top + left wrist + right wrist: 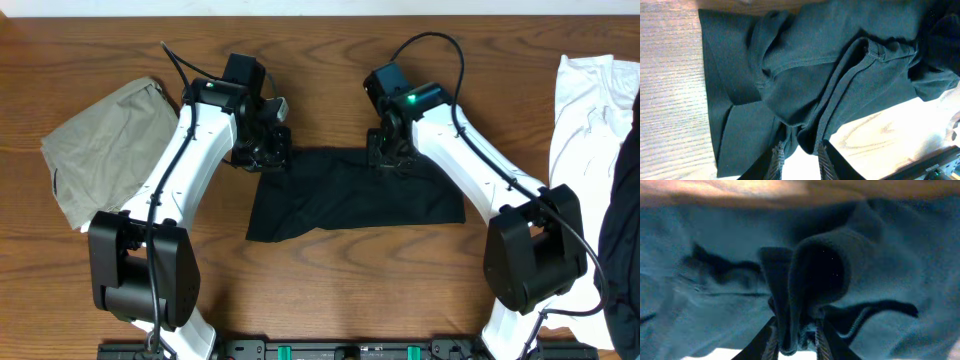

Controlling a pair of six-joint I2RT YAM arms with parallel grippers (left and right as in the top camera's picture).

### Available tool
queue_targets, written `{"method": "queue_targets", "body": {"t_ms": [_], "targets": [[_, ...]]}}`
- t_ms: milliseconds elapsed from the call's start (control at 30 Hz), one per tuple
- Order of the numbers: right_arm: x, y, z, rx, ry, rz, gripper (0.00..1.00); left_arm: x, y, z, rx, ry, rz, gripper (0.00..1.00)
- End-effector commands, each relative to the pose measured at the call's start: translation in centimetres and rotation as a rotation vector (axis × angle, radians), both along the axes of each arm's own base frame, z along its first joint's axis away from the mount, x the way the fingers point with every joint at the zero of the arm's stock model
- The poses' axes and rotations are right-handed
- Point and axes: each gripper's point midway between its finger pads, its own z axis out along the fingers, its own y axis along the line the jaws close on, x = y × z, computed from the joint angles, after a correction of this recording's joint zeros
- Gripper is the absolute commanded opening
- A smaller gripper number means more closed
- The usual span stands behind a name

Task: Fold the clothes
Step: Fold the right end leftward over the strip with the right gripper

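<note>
While the wooden desk point(330, 300) fills the overhead view, the two white arms reach up from its near edge, the left arm point(190, 150) and the right arm point(470, 150) leaning toward each other at the middle. Between them lies the black shirt point(350, 195), spread flat in a rough rectangle at the centre of the desk, its far edge under both wrists. An olive-grey garment point(110, 145) sits crumpled well apart at the left side. A white garment point(590, 110) lies along the right side, with another black piece point(625, 230) just beside it at the edge of view.

At the shirt's far left corner the left jaws are narrow, their fingers point(777, 160) part open and empty above the dark cloth point(805, 75). Near the middle of the far edge the right jaws are likewise narrow, fingers point(771, 342) opening around a raised loop of the same fabric point(715, 305).
</note>
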Motion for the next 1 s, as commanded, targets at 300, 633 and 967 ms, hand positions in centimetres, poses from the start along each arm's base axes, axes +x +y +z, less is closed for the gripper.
{"method": "queue_targets", "body": {"t_ms": [300,633,967], "targets": [[1.4,-7.0,1.0,-0.111,-0.02,-0.085,0.35,-0.2,-0.2,0.8,-0.014,-0.02,-0.012,0.27],[3.0,-7.1,1.1,-0.084,-0.074,-0.084,0.39,-0.2,-0.2,0.8,-0.014,-0.019,-0.012,0.26],[3.2,-3.6,0.4,-0.033,-0.092,-0.02,0.41,-0.2,-0.2,0.8,-0.014,-0.02,-0.012,0.26]]}}
